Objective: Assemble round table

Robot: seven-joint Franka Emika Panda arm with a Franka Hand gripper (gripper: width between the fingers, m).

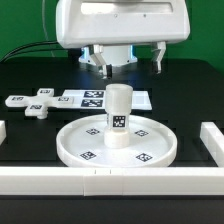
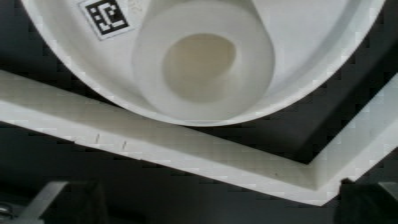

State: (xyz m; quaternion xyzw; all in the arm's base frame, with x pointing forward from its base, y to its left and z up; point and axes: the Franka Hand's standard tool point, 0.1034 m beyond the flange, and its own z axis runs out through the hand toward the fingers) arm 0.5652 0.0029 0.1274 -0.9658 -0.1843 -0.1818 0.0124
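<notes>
The large round rimmed disc (image 1: 78, 150) lies on the black surface at the front middle of the exterior view. The short thick cylinder leg (image 1: 119, 116) stands upright at its centre, a tag facing the camera. The cross-shaped foot (image 1: 40, 103) lies apart at the exterior view's left. My gripper (image 1: 132, 63) hangs above and behind the leg, open and empty. In the wrist view the disc (image 2: 294, 55) and the leg's top (image 2: 201, 65) show from above. My gripper (image 2: 206, 200) shows only as dark fingertips (image 2: 368, 197) at the frame's edge, wide apart.
The marker board (image 1: 90, 98) lies flat behind the disc. Long white bars edge the surface at the front (image 1: 110, 181) and at the exterior view's right (image 1: 212, 140). A corner of these bars (image 2: 178, 140) shows in the wrist view beside the disc.
</notes>
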